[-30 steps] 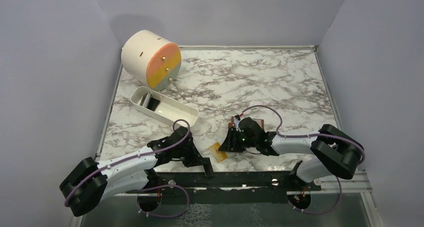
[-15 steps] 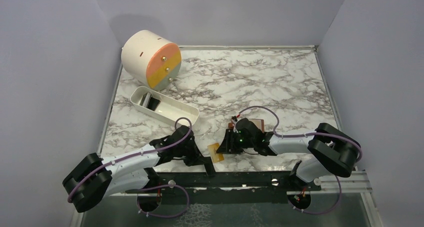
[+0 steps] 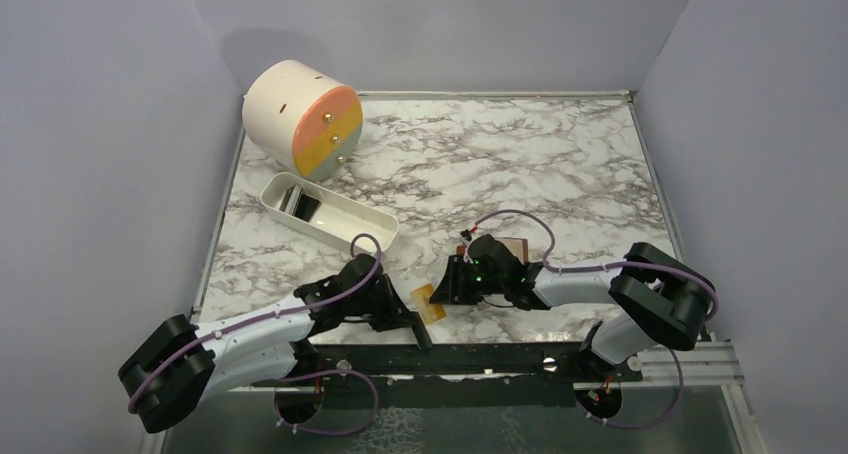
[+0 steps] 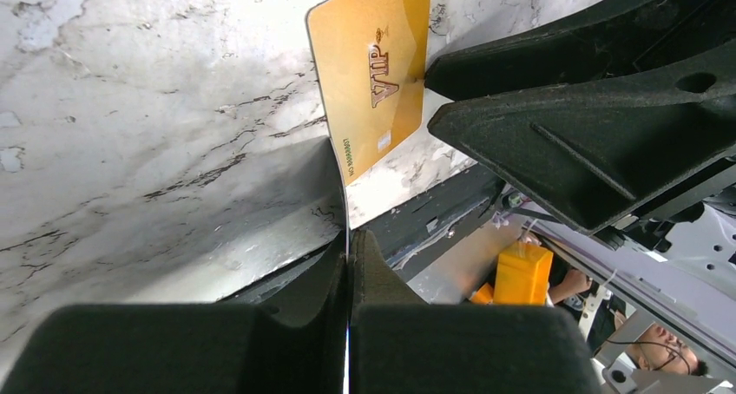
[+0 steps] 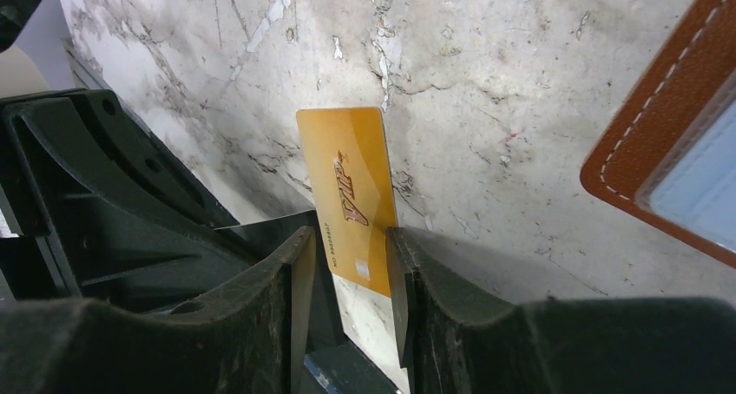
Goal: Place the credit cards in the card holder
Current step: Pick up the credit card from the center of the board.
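Soft, even light falls from above in the overhead view. The marble counter [image 3: 540,164] is bright without glare, and the cream drum [image 3: 285,109] throws a faint shadow on the back wall [image 3: 430,24]. Both wrist views are sharp on the gold card [image 4: 373,73] and the left claw [image 4: 349,242] and right claw [image 5: 347,238] show as dark shapes with visible edges. A grey shadow lies on the counter beside the card.
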Robot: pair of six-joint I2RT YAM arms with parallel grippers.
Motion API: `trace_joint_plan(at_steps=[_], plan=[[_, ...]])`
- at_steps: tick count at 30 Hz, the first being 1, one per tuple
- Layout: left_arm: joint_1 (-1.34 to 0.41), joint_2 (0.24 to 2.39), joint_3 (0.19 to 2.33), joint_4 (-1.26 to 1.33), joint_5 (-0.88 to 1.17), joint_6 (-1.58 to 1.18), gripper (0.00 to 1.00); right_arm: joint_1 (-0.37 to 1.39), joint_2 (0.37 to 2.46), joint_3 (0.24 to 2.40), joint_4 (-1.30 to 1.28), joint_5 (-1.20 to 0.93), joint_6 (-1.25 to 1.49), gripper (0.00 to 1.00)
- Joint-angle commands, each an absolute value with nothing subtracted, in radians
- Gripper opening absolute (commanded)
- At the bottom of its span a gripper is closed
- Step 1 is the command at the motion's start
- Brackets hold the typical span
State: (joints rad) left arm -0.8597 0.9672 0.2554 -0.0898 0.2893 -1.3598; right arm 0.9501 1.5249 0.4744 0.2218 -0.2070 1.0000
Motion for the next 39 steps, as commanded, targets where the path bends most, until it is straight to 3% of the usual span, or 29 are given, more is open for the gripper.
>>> trace_joint_plan(at_steps=[1,9,26,39], plan=[[-0.859,0.953,0.233,-0.003,0.214,-1.369,0.0,0.981,1.631,0.387,-0.041,-0.14,0.946,0.38],[-0.86,0.985,0.259,-0.156,0.171,-1.368,0.0,0.981,1.62,0.388,-0.049,-0.135,0.946,0.38],[-0.856,1.15,0.287,-0.144,0.147,-1.336,0.0,0.982,1.683,0.395,-0.02,-0.159,0.922,0.38],[-0.856,1.04,0.303,-0.107,0.123,-1.288,0.0,0.981,1.655,0.425,-0.049,-0.145,0.875,0.38]])
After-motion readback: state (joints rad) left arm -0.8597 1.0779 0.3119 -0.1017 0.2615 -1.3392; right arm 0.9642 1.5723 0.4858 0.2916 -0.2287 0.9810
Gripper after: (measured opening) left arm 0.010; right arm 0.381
